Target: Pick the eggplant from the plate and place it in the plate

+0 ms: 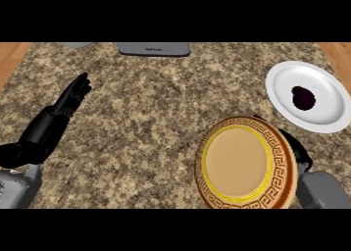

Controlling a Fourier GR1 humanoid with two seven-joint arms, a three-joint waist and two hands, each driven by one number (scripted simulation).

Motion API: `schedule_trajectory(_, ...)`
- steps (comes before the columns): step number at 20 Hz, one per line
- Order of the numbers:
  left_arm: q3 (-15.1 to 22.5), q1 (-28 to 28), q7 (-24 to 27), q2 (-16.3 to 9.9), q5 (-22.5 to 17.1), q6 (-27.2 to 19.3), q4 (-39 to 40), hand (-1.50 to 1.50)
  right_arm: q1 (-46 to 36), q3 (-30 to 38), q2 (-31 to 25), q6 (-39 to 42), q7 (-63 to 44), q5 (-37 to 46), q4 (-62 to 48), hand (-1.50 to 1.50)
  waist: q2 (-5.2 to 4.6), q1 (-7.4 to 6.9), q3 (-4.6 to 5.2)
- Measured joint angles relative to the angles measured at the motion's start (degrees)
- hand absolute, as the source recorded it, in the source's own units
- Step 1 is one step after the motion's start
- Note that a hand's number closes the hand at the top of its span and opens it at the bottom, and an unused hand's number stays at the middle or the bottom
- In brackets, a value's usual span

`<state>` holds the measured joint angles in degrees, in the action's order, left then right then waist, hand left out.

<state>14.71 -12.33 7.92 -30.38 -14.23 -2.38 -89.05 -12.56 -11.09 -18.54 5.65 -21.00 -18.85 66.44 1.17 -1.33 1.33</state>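
A small dark purple eggplant (304, 98) lies on the white plate (330, 115) at the right of the counter. Nearer me my right hand holds up a tilted tan plate with a gold patterned rim (207, 166), nothing on it. My right hand (300, 154) is mostly hidden behind that plate's right edge; only a black sliver and the grey forearm show, well below the eggplant. My left hand (62, 105) rests open at the left, fingers straight and pointing up, far from both plates.
A grey appliance (154, 48) sits at the counter's far edge, with a second grey object (77, 45) to its left. Wooden floor shows beyond the granite top at both sides.
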Motion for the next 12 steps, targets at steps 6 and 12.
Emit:
schedule_trajectory(6,0.0,-0.3,-1.3,0.6,0.8,-0.1,-0.9,0.0,-6.1,-1.3,-0.8,1.6,-16.3,-2.0,-0.5,-1.5,-0.3,0.43,-0.43)
schedule_trajectory(12,-0.5,0.0,-2.8,1.0,1.0,0.2,-2.3,0.0,-10.0,1.3,-1.0,8.6,-29.5,-11.6,-3.0,-1.5,-0.77,0.56,-0.98)
